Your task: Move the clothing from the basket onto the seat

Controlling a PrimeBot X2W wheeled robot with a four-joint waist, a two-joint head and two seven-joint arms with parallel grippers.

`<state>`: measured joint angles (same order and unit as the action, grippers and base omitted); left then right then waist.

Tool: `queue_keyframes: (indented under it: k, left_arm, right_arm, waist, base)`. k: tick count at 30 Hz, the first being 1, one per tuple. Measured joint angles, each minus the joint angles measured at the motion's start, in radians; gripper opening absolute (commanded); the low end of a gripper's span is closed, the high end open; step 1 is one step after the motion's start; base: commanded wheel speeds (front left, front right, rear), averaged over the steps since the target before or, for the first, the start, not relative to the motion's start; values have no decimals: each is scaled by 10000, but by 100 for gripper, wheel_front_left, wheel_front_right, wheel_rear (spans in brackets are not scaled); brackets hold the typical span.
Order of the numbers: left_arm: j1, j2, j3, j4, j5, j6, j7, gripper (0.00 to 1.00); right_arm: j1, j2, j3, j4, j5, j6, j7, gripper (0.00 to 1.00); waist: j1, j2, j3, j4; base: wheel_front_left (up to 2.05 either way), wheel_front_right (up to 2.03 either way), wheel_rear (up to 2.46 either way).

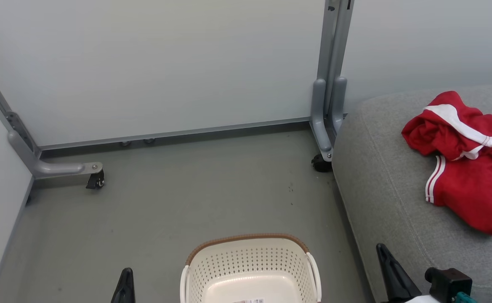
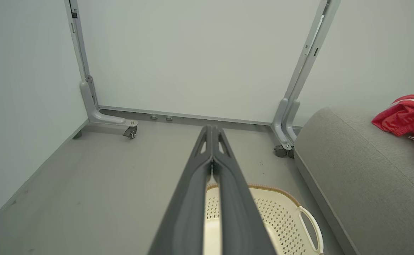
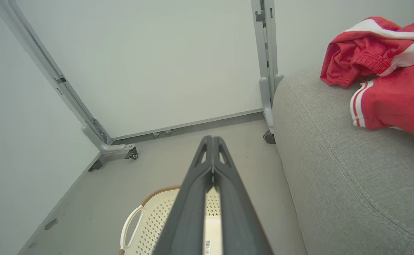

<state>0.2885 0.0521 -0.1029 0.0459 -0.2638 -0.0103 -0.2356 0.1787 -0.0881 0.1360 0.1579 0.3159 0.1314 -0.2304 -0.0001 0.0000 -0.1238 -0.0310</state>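
Observation:
Both red garments lie crumpled on the grey seat (image 1: 380,181) at the right: the one with the broad white band (image 1: 452,126) behind, the one with thin white-striped trim (image 1: 473,189) in front. They show again in the right wrist view (image 3: 384,71) and partly in the left wrist view (image 2: 405,117). The cream basket (image 1: 250,269) stands on the floor at the bottom centre, holding nothing but a paper label (image 1: 252,300). My left gripper (image 2: 212,132) is shut over the floor left of the basket. My right gripper (image 3: 212,141) is shut too, beside the seat's front edge.
Pale partition panels on grey wheeled frames close off the back and left; a castor foot (image 1: 96,179) stands at the left and another (image 1: 322,162) against the seat's corner. Bare grey floor (image 1: 187,198) lies between the basket and the panels.

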Motion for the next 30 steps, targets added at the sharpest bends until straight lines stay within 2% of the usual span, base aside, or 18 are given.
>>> queue_keyframes:
  k: [15,30]
  left_arm:
    - [-825,142,198,522,-2951,-253,546,0]
    - [-1465,234,422,838,-5329,-441,1028,0]
  right_arm:
    - [-525,-46,-328,196,2778,0,552,0]
    - [-1023,-52,-652,322,5051,-2,1068,0]
  waist:
    - [0,0,163,40]
    - [0,0,325,80]
  base:
    - [0,0,0]
    - [0,0,0]
